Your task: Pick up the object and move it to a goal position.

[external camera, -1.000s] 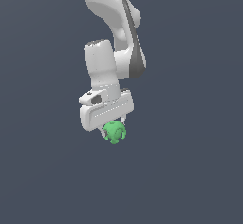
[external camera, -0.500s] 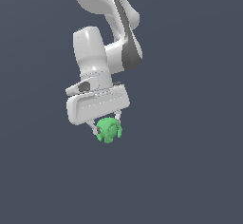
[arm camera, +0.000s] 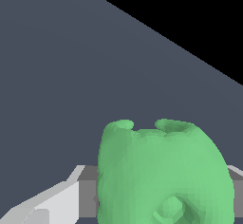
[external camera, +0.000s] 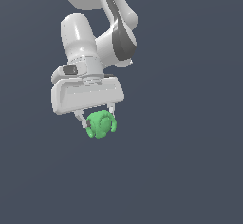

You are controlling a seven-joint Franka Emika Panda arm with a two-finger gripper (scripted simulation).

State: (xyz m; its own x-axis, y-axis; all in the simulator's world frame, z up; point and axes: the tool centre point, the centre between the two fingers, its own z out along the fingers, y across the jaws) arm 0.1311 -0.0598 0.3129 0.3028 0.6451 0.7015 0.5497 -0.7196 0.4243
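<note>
In the exterior view, one white arm (external camera: 102,28) is seen reaching down from the top edge of the picture, and one claw (external camera: 96,118) hangs below its wide white hand body. One green ball (external camera: 100,124) is gripped between the two thin fingers (external camera: 80,120) of the claw; a finger is pressed against each side of it, one toward the exterior view's left and one toward the exterior view's right. The ball is narrower than the hand body above it and is held just beneath that body, roughly under its middle. Short rounded nubs are seen around the ball's surface.

Plain dark grey-blue is seen all around the arm and ball in the exterior view, with open room on every side and below. Whether that surface is a desk or a backdrop cannot be told, and no edge of it is shown there. Nothing is seen touching the ball other than the fingers.

In the wrist view, the ball (arm camera: 163,173) fills much of the picture close to the camera, with two small bumps on its upper outline and a round nub on its face. Grey and white finger parts (arm camera: 57,201) are seen at its side. Behind it, the grey surface (arm camera: 71,76) is cut off by a straight slanting edge, beyond which only black is shown.

No brand, label or writing can be read anywhere.
</note>
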